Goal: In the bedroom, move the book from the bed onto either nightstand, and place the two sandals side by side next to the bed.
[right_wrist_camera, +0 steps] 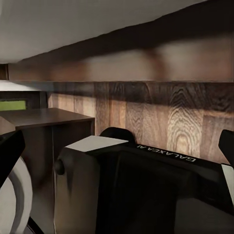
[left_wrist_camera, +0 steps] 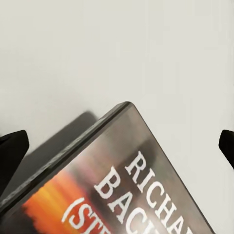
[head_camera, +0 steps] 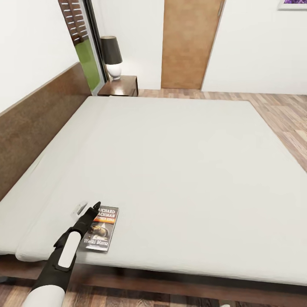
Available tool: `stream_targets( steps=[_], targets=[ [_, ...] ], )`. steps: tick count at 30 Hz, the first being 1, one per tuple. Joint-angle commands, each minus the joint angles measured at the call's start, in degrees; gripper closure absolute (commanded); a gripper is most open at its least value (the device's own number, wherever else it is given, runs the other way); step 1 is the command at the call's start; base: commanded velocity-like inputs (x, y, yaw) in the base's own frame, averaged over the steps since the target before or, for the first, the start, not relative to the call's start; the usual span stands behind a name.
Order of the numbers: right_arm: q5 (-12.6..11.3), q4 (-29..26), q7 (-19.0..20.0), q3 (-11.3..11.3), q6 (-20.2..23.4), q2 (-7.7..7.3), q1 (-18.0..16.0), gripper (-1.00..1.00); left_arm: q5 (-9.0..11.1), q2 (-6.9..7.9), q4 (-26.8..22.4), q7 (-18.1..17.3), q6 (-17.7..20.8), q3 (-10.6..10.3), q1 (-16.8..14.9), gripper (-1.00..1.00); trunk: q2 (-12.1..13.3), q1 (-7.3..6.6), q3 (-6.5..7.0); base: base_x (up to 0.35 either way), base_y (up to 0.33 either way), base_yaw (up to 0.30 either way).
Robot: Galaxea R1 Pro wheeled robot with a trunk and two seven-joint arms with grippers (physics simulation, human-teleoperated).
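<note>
The thin dark paperback book (head_camera: 102, 228) with white lettering and an orange band lies on the off-white mattress of the large low bed (head_camera: 179, 170), near its near-left corner. The left end effector (head_camera: 91, 209) sits over the book's far-left corner, fingers spread and released. The right end effector's fingers are open, holding nothing. The glossy reddish-brown nightstand (head_camera: 121, 86) stands far left; nothing of the task looks done yet

You see the bed (head_camera: 179, 170), off-white mattress on dark frame | the book (head_camera: 102, 228) lies flat near its near side edge, toward the headboard (head_camera: 38, 119).
</note>
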Motion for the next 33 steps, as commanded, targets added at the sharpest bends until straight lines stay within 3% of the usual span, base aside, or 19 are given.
stream_targets(
  steps=[1, 33],
  targets=[
    [-0.36, 0.04, 0.03, 0.48, -0.38, -0.04, -0.03, -1.00, 1.11, -0.08, 0.17, 0.15, 0.71, 0.13, 0.00, -1.00, -0.02, 0.00, -0.04, 0.000, 0.000, -0.004],
    [-0.37, 0.04, 0.04, 0.48, -0.38, -0.04, -0.03, -1.00, 1.11, -0.25, 0.25, 0.15, 0.71, -0.24, 0.00, -1.00, -0.02, 0.00, -0.04, 0.000, 0.000, -0.034]
  ],
)
